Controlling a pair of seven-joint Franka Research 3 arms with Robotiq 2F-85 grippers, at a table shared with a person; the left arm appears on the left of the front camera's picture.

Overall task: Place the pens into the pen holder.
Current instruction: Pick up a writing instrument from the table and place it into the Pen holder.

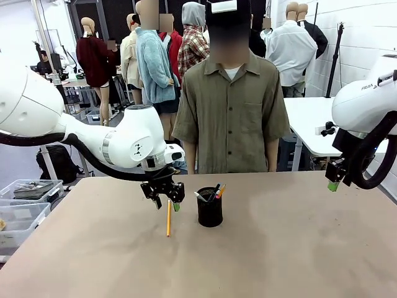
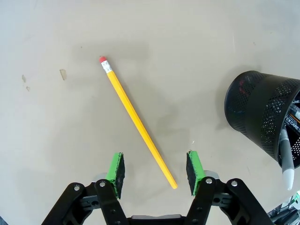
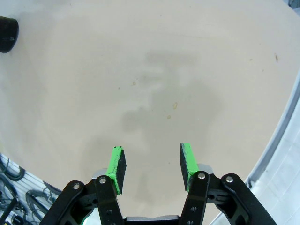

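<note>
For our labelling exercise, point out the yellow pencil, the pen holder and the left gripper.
yellow pencil (image 2: 138, 123), left wrist view, mid-shaft.
pen holder (image 1: 209, 215), front view, mesh wall.
left gripper (image 2: 154, 157), left wrist view, between its fingertips.

Tan table (image 1: 298, 248), matte, faintly stained. Carries a yellow pencil (image 1: 168, 218) lying flat, near a black mesh pen holder (image 1: 209, 211) standing upright to its right.

Yellow pencil (image 1: 168, 218) lies flat beside upright pen holder (image 1: 209, 212).
</note>
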